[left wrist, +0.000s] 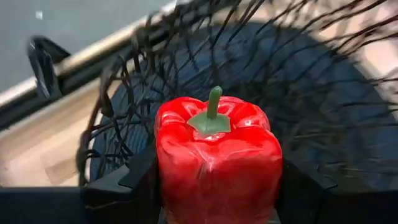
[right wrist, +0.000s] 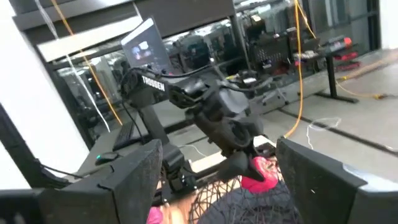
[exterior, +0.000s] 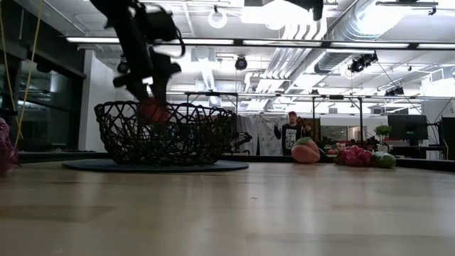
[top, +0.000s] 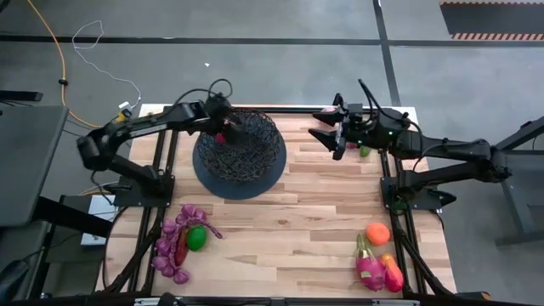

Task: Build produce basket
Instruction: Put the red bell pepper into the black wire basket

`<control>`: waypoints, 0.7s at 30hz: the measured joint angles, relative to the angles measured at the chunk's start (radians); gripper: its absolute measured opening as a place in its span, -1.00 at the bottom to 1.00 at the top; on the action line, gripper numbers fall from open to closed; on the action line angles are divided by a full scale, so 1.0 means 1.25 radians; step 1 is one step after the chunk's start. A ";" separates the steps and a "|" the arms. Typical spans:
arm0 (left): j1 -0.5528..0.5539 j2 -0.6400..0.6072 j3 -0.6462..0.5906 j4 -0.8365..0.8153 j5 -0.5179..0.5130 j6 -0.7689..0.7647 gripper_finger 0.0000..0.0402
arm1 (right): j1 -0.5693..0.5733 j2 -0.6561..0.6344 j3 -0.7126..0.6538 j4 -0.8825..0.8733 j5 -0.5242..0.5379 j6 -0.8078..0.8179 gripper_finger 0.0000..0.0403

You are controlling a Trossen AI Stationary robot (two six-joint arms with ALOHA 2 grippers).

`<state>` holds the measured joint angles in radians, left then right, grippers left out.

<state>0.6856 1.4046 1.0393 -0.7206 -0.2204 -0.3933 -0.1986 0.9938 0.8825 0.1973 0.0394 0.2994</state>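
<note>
Clamped between the left gripper (left wrist: 214, 186) jaws, one red bell pepper (left wrist: 214, 158) hangs inside the single wire basket (top: 240, 153). Right gripper (top: 327, 132) jaws gape empty.

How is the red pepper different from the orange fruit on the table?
The red pepper is pinched in the left gripper over the black wire basket; the orange lies loose on the wooden table, with no gripper near it. The pepper is red, blocky and lobed with a green stem; the orange is round and orange, with no stem showing. Both are small toy produce, and neither lies in the basket yet.
</note>
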 joint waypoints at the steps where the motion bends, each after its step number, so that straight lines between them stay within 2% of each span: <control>1: 0.006 0.023 0.000 0.003 0.006 0.001 0.08 | 0.000 0.004 0.000 0.001 0.009 0.011 0.51; 6: 0.032 0.109 0.000 0.002 0.027 0.003 0.13 | 0.000 0.021 0.000 0.001 0.013 0.011 0.51; 11: 0.039 0.161 0.000 0.003 0.041 0.047 0.27 | 0.000 0.023 0.000 0.002 0.014 0.011 0.51; 21: 0.038 0.183 0.000 0.006 0.038 0.087 0.57 | 0.000 0.023 0.000 0.002 0.014 0.011 0.51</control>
<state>0.7330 1.6336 1.0397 -0.7131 -0.1726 -0.2849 -0.1986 1.0229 0.8825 0.1993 0.0570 0.3134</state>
